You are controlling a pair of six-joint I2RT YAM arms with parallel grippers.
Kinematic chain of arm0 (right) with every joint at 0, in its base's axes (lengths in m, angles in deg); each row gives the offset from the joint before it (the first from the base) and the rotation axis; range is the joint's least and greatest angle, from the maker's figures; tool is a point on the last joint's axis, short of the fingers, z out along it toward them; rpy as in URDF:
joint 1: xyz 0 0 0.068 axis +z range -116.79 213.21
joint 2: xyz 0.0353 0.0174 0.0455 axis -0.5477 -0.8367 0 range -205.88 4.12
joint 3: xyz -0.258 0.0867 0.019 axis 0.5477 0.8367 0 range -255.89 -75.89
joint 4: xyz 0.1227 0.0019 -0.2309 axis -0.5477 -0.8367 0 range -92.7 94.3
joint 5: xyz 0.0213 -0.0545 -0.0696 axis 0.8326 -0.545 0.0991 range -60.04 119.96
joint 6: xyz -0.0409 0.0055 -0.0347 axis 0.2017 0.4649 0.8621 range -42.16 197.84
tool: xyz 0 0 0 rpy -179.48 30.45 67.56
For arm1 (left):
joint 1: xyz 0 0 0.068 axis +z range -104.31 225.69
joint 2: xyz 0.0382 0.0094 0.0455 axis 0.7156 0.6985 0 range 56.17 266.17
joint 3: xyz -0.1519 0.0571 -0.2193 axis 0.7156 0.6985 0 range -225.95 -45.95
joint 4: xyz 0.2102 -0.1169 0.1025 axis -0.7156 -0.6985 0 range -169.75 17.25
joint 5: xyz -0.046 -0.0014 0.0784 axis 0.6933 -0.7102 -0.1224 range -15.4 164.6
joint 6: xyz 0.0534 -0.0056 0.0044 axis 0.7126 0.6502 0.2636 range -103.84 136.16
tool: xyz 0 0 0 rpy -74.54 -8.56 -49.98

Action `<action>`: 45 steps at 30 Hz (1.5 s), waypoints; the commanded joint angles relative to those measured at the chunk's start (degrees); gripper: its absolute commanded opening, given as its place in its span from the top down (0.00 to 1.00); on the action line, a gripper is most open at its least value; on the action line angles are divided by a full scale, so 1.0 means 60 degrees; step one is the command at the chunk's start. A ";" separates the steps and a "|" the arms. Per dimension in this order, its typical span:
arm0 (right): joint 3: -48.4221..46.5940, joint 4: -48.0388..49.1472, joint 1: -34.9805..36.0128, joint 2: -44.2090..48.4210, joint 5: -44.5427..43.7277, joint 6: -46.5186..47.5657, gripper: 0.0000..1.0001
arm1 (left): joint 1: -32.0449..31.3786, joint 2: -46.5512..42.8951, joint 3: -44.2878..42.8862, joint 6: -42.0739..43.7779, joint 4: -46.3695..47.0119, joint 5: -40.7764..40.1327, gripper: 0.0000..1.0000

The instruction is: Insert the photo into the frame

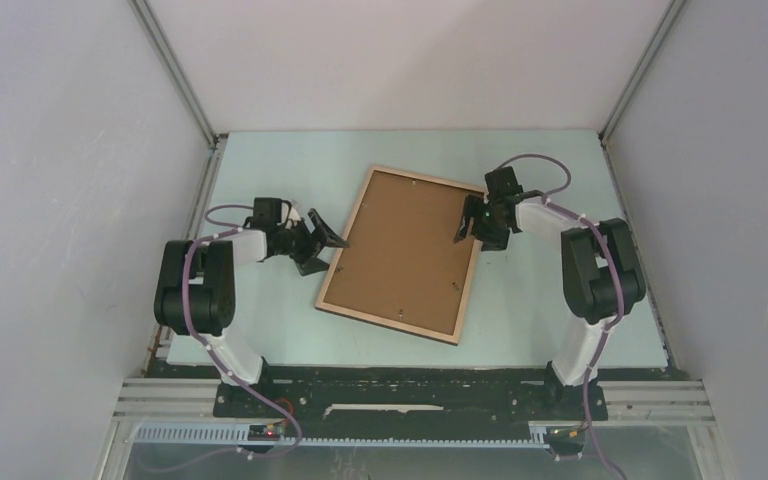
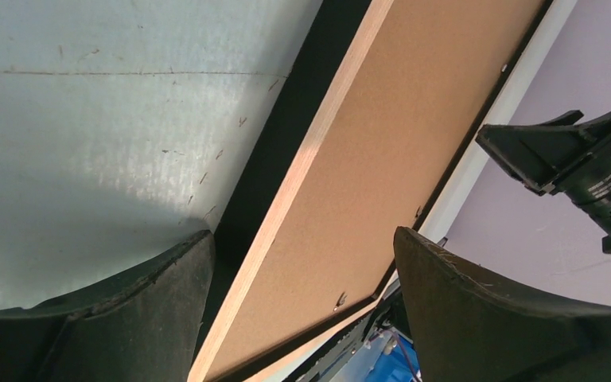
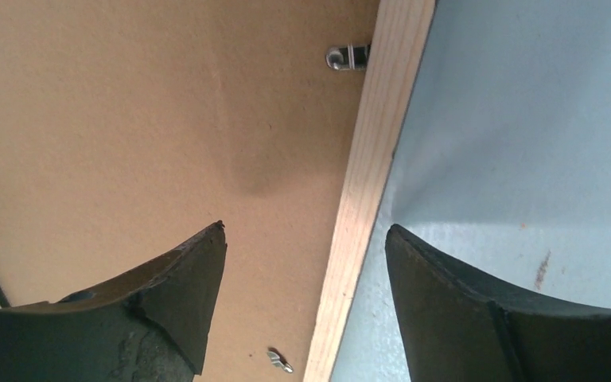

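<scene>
The frame (image 1: 390, 322) lies back-up in the middle of the table, its light wood rim (image 3: 366, 159) around a plain brown backing board (image 1: 405, 250). The photo is out of view. My left gripper (image 1: 325, 248) sits at the frame's left edge, open. In the left wrist view its jaws (image 2: 302, 233) stand wide on either side of the rim (image 2: 282, 207). My right gripper (image 1: 465, 225) is at the frame's right edge, open. In the right wrist view it (image 3: 305, 226) straddles the rim, with one finger over the board and the other over the table.
Small metal tabs (image 3: 346, 57) hold the backing board (image 2: 398, 135) along the rim. The pale blue table (image 1: 560, 300) is walled in by white panels on three sides. The right arm's gripper (image 2: 557, 155) shows across the frame in the left wrist view.
</scene>
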 commanded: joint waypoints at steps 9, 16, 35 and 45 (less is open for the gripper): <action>0.2044 -0.0725 0.1339 0.2614 -0.1031 0.0290 0.15 | -0.0117 -0.0167 0.0172 -0.0393 0.0446 0.0511 0.13; 0.2435 -0.0498 0.1670 0.2586 -0.0996 -0.0009 0.21 | -0.0120 -0.0182 0.0186 -0.0364 0.0446 0.0497 0.13; 0.2428 -0.0532 0.2425 0.1970 -0.1443 -0.0149 0.39 | -0.0124 -0.0168 0.0157 -0.0379 0.0453 0.0537 0.13; 0.2408 -0.0489 0.2395 0.1867 -0.1413 -0.0267 0.61 | -0.0124 -0.0122 0.0185 -0.0452 0.0553 0.0570 0.13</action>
